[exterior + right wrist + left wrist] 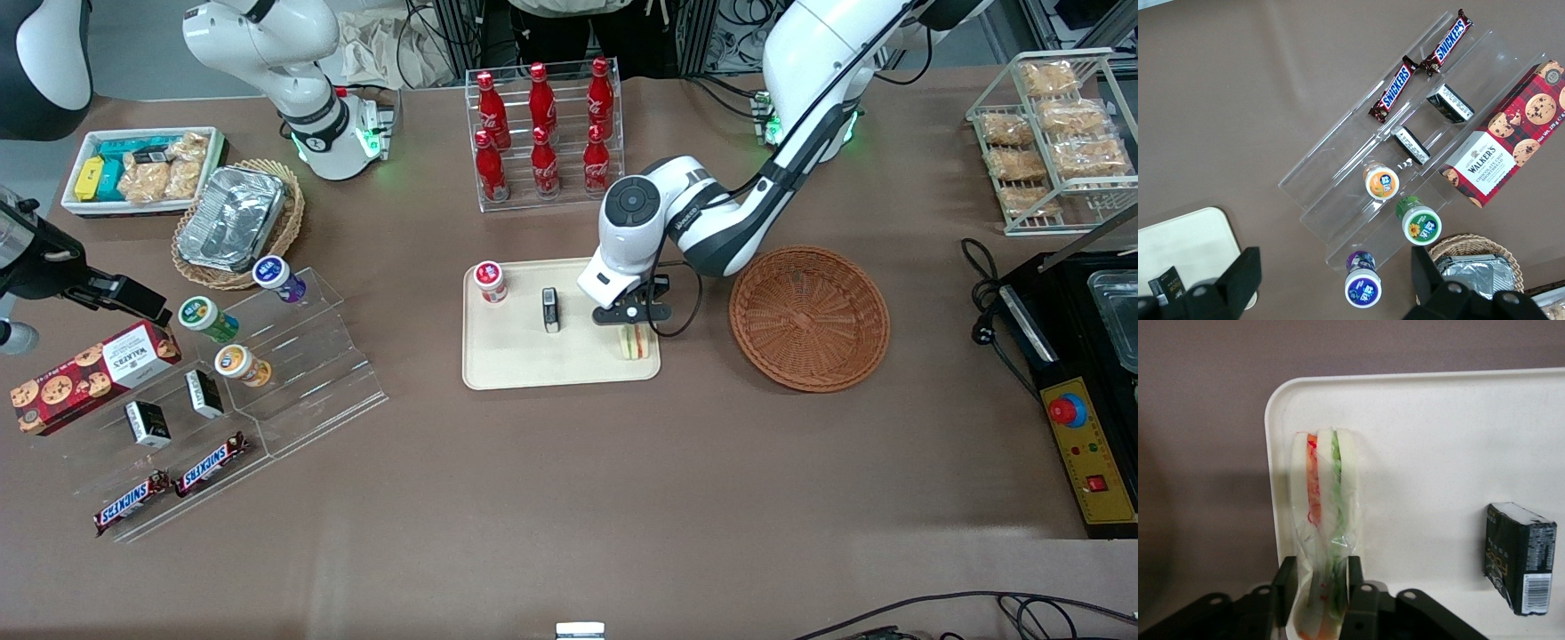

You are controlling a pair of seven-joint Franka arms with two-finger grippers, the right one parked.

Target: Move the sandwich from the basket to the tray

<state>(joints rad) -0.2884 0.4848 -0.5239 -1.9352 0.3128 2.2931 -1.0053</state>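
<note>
I have the gripper (1317,587) low over the tray (516,356), at the corner nearest the basket (809,317); its fingers (1286,581) are narrowed onto the sandwich (1323,520), one on each bread face; the sandwich stands on edge on the tray; a small black packet (1519,558) lies on the tray, apart from the gripper

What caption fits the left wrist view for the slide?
Gripper fingers on either side of the sandwich standing at a corner of the tray, a small black box lying nearby.
</note>
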